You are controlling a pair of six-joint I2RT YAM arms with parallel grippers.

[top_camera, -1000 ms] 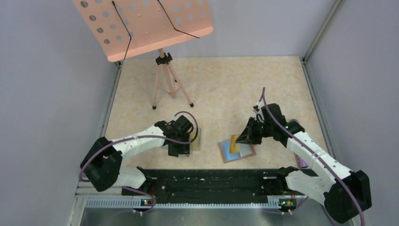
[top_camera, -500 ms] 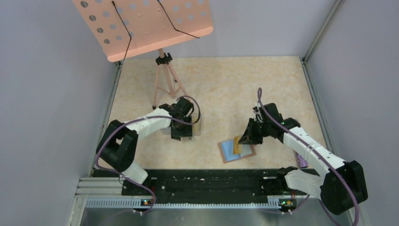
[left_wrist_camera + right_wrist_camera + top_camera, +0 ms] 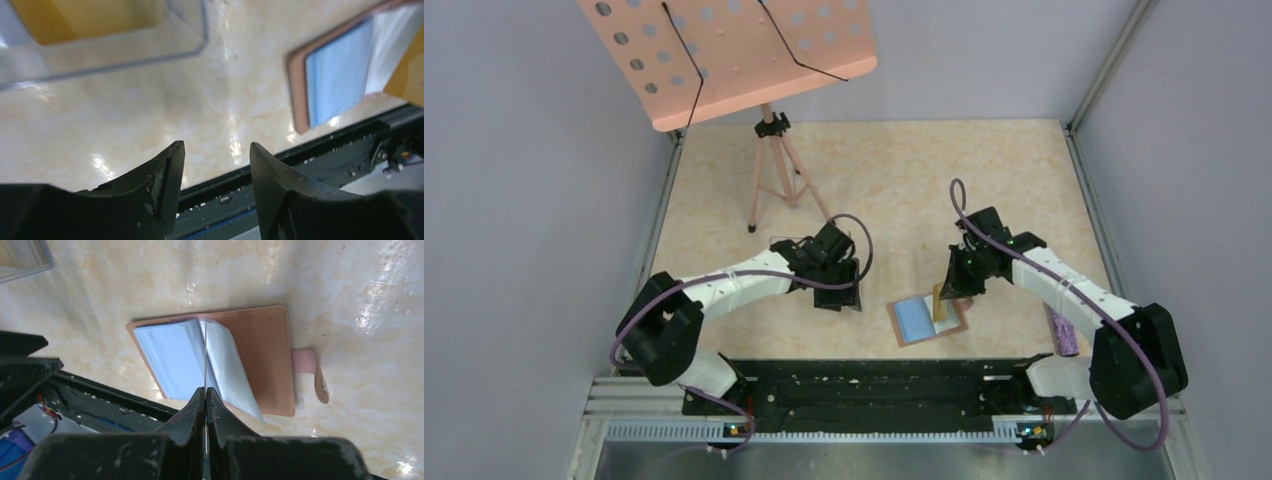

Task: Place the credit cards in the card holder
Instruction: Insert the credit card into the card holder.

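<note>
- Right gripper is clenched on a yellow credit card. The card is held edge-down, with its lower edge between the bluish leaves of the card holder.
- The card holder lies open and flat near the counter's near edge, right of centre. Its snap tab points away from the leaves.
- Step in hand, as judged: seating the card in a pocket.
- To do it well, the card edge should stay parallel to the fold and go down slowly. The raised pale leaf beside it could buckle or catch the corner.
- The holder is unpinned, so sideways push would likely slide it. Force should run straight down, with release only once the card stands unaided.
- Left gripper has its jaws released and empty. It hovers over bare counter between the holder and a clear plastic box.
- A yellow-orange card shows inside that box.
- Surface: the counter is beige and marbled, glossy with glare patches, so probably slippery.
- A black rail runs along the near edge.
- Room: a peach perforated music stand on a tripod occupies the far-left corner. A purple object, unidentifiable, lies by the right edge. Grey walls enclose three sides.
</note>
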